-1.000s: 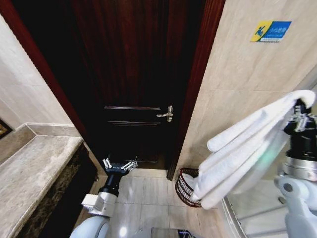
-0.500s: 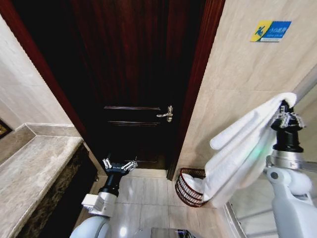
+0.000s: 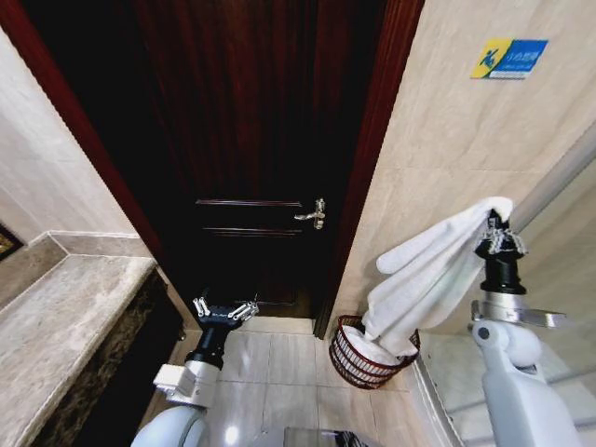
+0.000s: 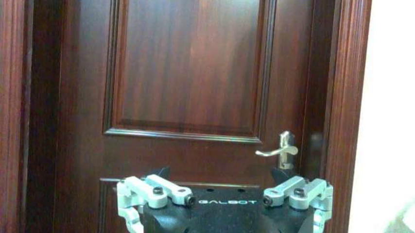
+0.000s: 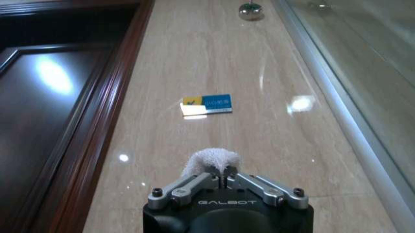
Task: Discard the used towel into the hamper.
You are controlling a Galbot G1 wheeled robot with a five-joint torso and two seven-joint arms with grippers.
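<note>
The right pincer (image 3: pixel 497 235) is gripping the top end of a white towel (image 3: pixel 430 279), held high beside the tiled wall (image 3: pixel 438 140) to the right of the dark wooden door (image 3: pixel 251 140). In the right wrist view the right pincer's fingers (image 5: pixel 194 187) are meeting tightly, with a small tuft of towel (image 5: pixel 211 162) poking out between them; that view is also showing a blue and yellow sign (image 5: pixel 206 106) on the wall and the edge of a glass panel (image 5: pixel 363 58). From the grip the towel is hanging down and away towards the door, and its lower end is lying inside the hamper (image 3: pixel 358 358), a round dark wire basket standing on the floor at the foot of the wall, just beside the door frame (image 3: pixel 368 186).

The left pincer (image 3: pixel 224 312) is waiting low in front of the door, its fingers spread wide and holding nothing. The left wrist view is looking straight at the door panels and the silver door handle (image 4: pixel 279 150), with the left pincer's fingers (image 4: pixel 155 191) apart. A marble counter (image 3: pixel 56 326) is lying left of the door.
</note>
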